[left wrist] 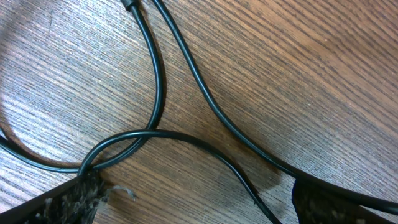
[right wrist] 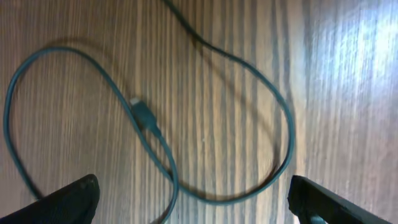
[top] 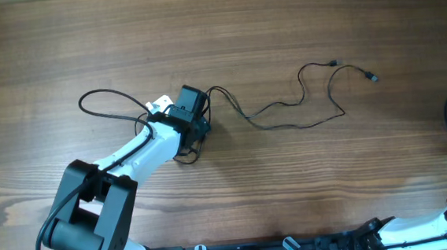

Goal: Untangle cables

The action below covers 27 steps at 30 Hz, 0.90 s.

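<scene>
L claw [left wrist: 196, 198]: spread wide, astride cables [left wrist: 155, 132] where they cross, prob. to pinch there.
R claw [right wrist: 194, 198]: spread, empty, over slack loop [right wrist: 290, 134].

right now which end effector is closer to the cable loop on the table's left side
Left. The left end effector sits just right of that cable loop. The right end effector is far to the right, outside the overhead view.
</scene>
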Each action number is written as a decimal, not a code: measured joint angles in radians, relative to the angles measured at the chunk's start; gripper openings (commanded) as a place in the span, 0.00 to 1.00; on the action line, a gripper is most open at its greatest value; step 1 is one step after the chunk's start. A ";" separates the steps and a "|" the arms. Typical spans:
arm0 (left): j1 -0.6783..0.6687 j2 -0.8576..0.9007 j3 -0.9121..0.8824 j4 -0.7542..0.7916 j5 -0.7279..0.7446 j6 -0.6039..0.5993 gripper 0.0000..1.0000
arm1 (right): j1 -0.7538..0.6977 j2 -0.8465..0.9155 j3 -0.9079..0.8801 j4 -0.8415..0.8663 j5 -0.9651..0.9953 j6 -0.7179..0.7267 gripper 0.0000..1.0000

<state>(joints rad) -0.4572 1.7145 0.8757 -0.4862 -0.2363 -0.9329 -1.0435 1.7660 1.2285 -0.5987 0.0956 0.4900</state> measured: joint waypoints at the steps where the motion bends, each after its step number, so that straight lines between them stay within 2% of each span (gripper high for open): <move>1: 0.000 0.000 0.000 0.000 0.000 0.000 1.00 | 0.000 0.000 0.000 -0.008 -0.024 -0.001 1.00; 8: 0.000 0.000 0.000 0.004 0.000 0.000 1.00 | 0.042 -0.010 0.000 -0.093 -0.255 -0.016 0.99; 12: 0.002 -0.004 0.001 0.011 0.008 0.039 1.00 | 0.148 -0.014 0.000 -0.166 -0.314 -0.044 0.99; 16: 0.011 -0.040 0.032 -0.082 0.048 0.106 1.00 | 0.301 -0.016 0.000 -0.195 -0.335 -0.072 0.99; 19: 0.011 -0.194 0.072 -0.110 0.024 0.138 1.00 | 0.451 -0.016 0.000 -0.203 -0.342 -0.076 0.99; 22: 0.011 -0.430 0.104 -0.127 -0.051 0.150 1.00 | 0.637 -0.016 0.000 -0.204 -0.344 -0.077 0.98; 27: 0.012 -0.684 0.112 -0.276 -0.193 0.158 1.00 | 0.860 -0.016 0.000 -0.200 -0.350 -0.092 0.92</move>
<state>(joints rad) -0.4454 1.0302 0.9878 -0.7620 -0.4290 -0.7750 -0.1837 1.7500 1.2285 -0.7982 -0.2546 0.3981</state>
